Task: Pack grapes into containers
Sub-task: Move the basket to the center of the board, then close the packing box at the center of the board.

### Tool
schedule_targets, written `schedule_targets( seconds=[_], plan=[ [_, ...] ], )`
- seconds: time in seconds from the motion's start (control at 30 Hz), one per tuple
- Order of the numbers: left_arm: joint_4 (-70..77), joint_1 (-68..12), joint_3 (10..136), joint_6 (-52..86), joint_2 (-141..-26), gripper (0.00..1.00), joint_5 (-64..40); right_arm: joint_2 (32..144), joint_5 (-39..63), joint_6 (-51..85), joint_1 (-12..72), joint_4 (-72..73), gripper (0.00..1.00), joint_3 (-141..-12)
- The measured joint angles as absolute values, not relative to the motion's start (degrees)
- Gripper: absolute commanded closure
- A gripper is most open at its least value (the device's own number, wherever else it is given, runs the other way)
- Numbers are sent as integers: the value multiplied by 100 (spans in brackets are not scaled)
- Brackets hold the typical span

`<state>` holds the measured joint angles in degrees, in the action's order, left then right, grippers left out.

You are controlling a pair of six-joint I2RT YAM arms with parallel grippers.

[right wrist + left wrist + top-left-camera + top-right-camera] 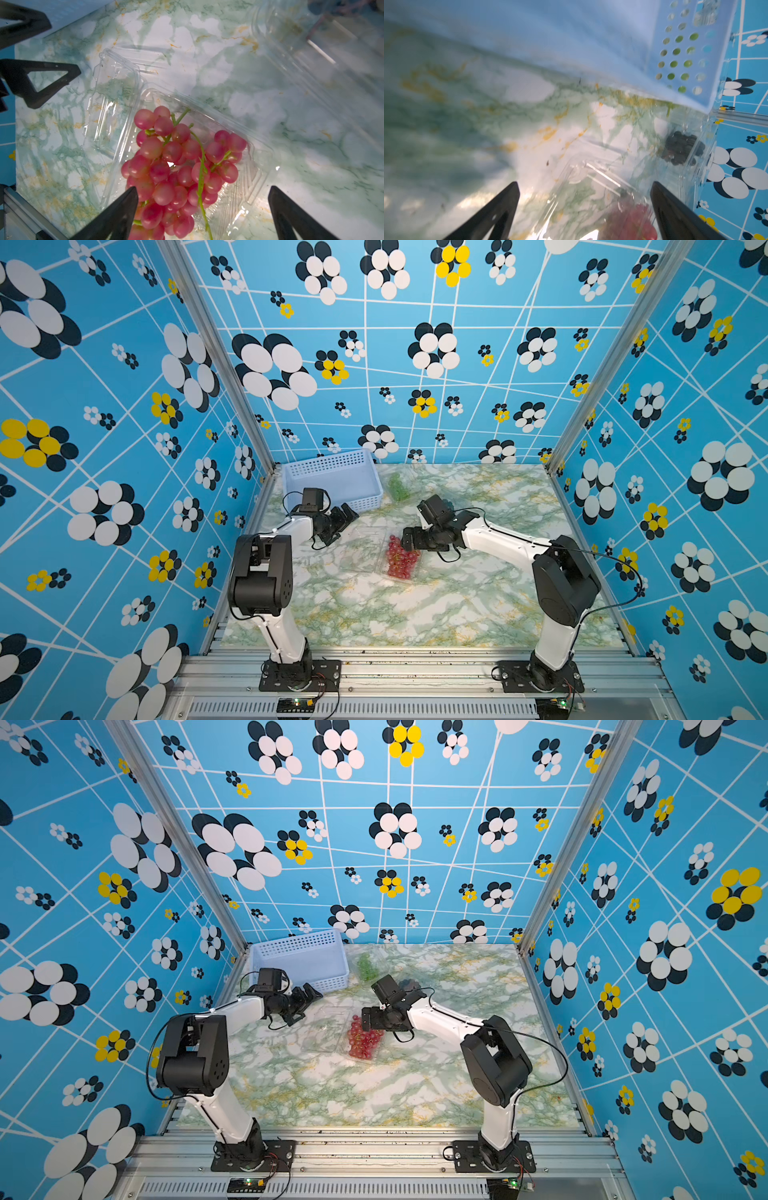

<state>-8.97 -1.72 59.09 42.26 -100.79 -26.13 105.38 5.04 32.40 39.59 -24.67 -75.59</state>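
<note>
Blue walls printed with white, black and yellow flowers close in a green-and-white marbled bench (pixel 415 614). The arms' bases stand at its 6 o'clock edge.

Near the bench's centre lies a shallow clear plastic clamshell container (pixel 249 187), its lid folded open toward 9 o'clock. The pinkish-red grape bunch fills its tray, green stems showing among the berries in the right wrist view (pixel 176 166).

The right arm (pixel 494 537) reaches in from 4 o'clock. Its jaws stand wide over the 12 o'clock end of the red grapes and hold nothing. The left arm (pixel 291 526) comes from 8 o'clock. Its jaws also stand wide and hold nothing, at 10 o'clock from the open lid.

At 1 o'clock from the red grapes, a dark blue-black grape bunch (pixel 681 148) sits largely hidden behind the right wrist camera in both top views. It appears to lie inside a second clear plastic container (pixel 280 41).

Farther back, at 12 o'clock, lies the green grape bunch (pixel 398 487). Just beside it at 9 o'clock, a pale blue perforated plastic basket (pixel 332 466) fills the bench's 11 o'clock corner.
</note>
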Motion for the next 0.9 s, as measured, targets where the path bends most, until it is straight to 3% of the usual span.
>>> schedule_targets(
  seconds=[0.6,0.9],
  plan=[
    [-982,-497,5127,3983,-9596,1,-2274,10020,639,3457,3959,-2139,1,-6547],
    [-336,-502,4711,3942,-9459,0,-2567,10025,834,3540,3959,-1883,1,-6549]
  ],
)
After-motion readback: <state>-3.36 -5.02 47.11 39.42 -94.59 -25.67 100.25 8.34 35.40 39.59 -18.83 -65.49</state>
